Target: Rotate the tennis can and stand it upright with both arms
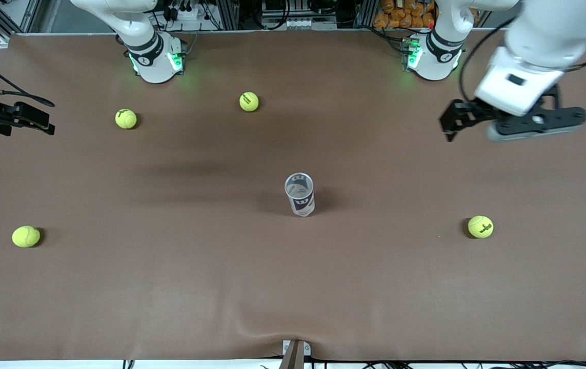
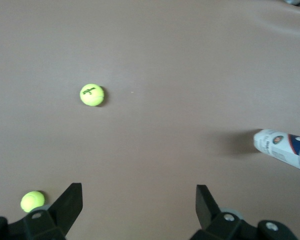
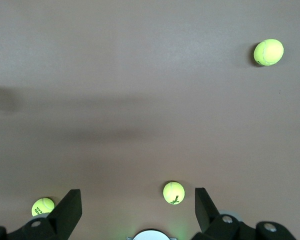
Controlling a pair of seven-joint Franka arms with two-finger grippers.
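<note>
The tennis can (image 1: 300, 197) stands upright near the middle of the brown table, its round mouth facing up and its white and navy label showing. It also shows at the edge of the left wrist view (image 2: 282, 147). My left gripper (image 1: 513, 123) hangs open in the air over the left arm's end of the table, well apart from the can, with nothing between its fingers (image 2: 139, 200). Over the right arm's end of the table, my right gripper (image 1: 31, 117) also hangs open and empty (image 3: 138, 202), far from the can.
Several yellow-green tennis balls lie scattered: two (image 1: 126, 118) (image 1: 248, 101) close to the arms' bases, one (image 1: 25, 236) toward the right arm's end and two (image 1: 480, 226) toward the left arm's end. A small fold in the brown table cover (image 1: 293, 335) sits at the near edge.
</note>
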